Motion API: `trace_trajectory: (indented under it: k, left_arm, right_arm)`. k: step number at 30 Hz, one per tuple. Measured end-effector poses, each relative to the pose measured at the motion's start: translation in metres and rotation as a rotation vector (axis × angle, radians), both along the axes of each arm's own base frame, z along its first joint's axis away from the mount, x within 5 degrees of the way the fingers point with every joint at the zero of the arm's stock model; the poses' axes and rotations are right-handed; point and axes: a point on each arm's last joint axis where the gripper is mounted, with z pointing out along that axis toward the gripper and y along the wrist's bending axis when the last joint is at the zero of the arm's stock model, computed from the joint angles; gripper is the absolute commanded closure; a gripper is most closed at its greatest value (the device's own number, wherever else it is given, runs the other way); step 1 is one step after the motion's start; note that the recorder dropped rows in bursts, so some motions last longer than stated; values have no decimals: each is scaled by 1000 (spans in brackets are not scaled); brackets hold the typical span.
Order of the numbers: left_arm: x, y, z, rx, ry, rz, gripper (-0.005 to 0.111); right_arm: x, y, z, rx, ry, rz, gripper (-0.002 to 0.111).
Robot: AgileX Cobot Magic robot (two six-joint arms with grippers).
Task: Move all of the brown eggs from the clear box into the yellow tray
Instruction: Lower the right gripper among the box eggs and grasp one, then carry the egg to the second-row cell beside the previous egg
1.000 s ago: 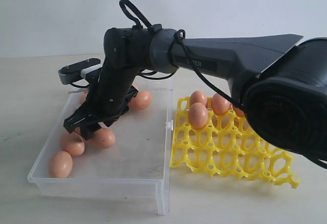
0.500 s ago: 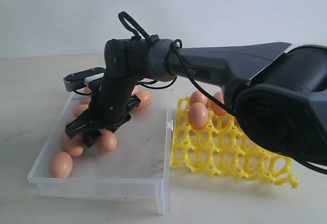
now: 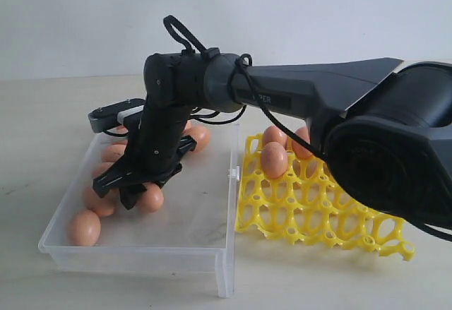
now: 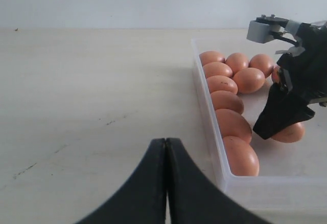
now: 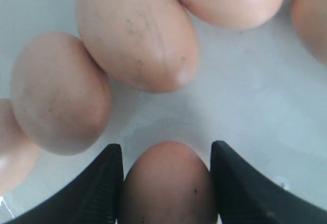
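Exterior view puts a large, low-walled clear plastic box [image 3: 134, 257] on a pale tabletop [image 3: 42, 126], with a bright yellow lattice egg tray [image 3: 318, 218] just beside it at 3 o'clock. Smooth, oval reddish-brown eggs [image 4: 227, 101] lie inside the box, lined up along its 9 o'clock wall and bunched at its 12 o'clock end. Close up, their shells carry faint dark specks. More eggs [image 3: 274, 159] stand in cups at the tray's 12 o'clock edge, partly hidden by the arm. The black right gripper [image 5: 167, 155] reaches across into the box, its fingers pressed against both sides of one brown egg [image 5: 166, 188] that rests on the box floor. The left gripper [image 4: 166, 147] hangs over bare tabletop outside the box's 9 o'clock wall, fingers together on nothing.
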Motion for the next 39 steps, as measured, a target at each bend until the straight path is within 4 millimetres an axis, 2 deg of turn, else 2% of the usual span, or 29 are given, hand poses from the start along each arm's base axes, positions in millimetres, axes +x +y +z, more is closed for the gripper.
trace_trajectory:
  k: [2,4,7,8,11,15,17,21,25,27,34,39]
  left_arm:
    - [0,0,0,0,0,0,107]
    - [0,0,0,0,0,0,107]
    - [0,0,0,0,0,0,107]
    - [0,0,0,0,0,0,107]
    - [0,0,0,0,0,0,107]
    - [0,0,0,0,0,0,107]
    - [0,0,0,0,0,0,107]
    - [0,0,0,0,0,0,107]
    - [0,0,0,0,0,0,107]
    - [0,0,0,0,0,0,107]
    - [0,0,0,0,0,0,107]
    - [0,0,0,0,0,0,107]
  right_arm:
    - [0,0,4,4,-6,8,108]
    - [1,1,19,39,-48,2,108]
    - [-5,0,62,181,-232,-27,108]
    - [-8,-2,68,209,-264,-34,108]
    - [-23,-16,87,290,-371,-78,108]
    - [-49,-54,96,358,-503,-155,108]
    - [-62,-75,96,380,-558,-198,108]
    - [-82,-132,105,435,-679,-352,108]
    - [-84,-180,103,416,-732,-485,108]
    - [-81,-198,95,379,-727,-534,108]
    - [-67,-236,84,314,-705,-670,108]
    - [-62,-238,67,278,-659,-684,108]
